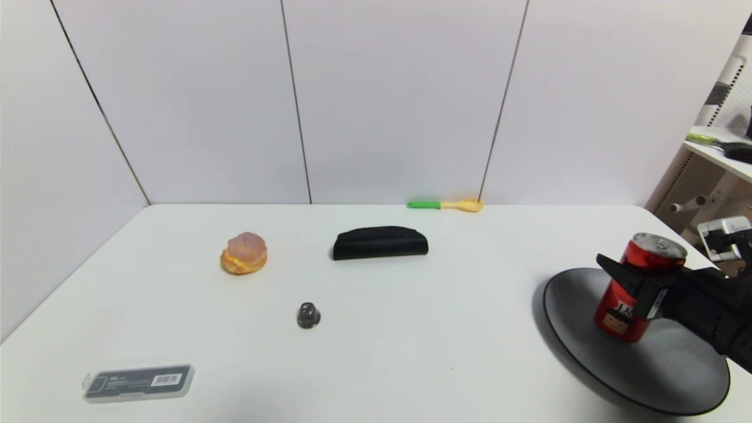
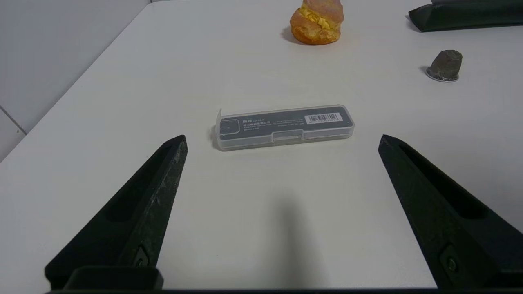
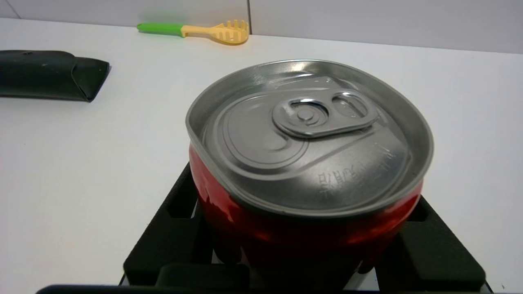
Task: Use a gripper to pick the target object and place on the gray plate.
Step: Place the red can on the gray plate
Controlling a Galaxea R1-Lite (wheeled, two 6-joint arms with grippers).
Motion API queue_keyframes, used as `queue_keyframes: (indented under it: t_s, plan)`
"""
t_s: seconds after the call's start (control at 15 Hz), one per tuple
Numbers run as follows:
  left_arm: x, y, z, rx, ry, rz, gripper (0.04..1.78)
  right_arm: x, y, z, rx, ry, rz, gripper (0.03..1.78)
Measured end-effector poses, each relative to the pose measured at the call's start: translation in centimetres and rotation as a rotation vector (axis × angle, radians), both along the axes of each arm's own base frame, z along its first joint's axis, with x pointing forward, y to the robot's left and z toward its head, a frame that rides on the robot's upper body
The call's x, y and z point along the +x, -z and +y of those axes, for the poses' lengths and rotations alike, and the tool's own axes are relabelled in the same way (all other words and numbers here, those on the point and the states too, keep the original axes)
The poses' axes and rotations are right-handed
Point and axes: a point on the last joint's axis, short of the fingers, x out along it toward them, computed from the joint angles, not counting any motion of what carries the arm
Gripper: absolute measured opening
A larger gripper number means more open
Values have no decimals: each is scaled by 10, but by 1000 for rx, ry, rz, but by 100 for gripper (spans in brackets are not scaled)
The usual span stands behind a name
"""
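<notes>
Step in hand: the placing step, I judge; the slim red drink can with a silver top (image 1: 637, 288) already stands with its base on the large round matte gray plate (image 1: 573, 338), but it is not yet let go.

Right end effector: the black right end effector (image 1: 637, 276) comes in from the right side and is clenched around the upper half of the can, one pointed finger on each side.

Place of the can: on the plate at the right side of the white counter (image 1: 411, 352), rather toward the far part of the plate than its middle.

Long axis of the can: nearly vertical, with a slight lean. The silver top and its pull tab (image 3: 322, 114) point up, and the small cartoon face near the base looks toward the robot.

Next move, as I judge it: the fingers must part evenly, and then the arm must back away without brushing the can. It is tall and narrow, so a small side push could tip it.

Left end effector: the black left end effector (image 2: 282, 141) hangs idle with its fingers wide apart above the near left part of the counter, just before a clear flat plastic case with a dark label (image 2: 284, 126).
</notes>
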Motion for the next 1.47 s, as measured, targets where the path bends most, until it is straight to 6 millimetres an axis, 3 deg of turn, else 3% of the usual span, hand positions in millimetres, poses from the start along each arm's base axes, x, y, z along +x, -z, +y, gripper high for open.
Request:
queue_keyframes:
  t_s: [0.73, 1.2, 1.47]
  plan:
    - [0, 0, 0, 0, 0, 0, 169, -4, 2, 0, -2, 2, 13, 100]
    - [0, 0, 0, 0, 0, 0, 169, -9, -1, 0, -10, 6, -1, 140]
    - [0, 0, 0, -1, 0, 0, 169, -30, -14, 2, -8, 8, -65, 153]
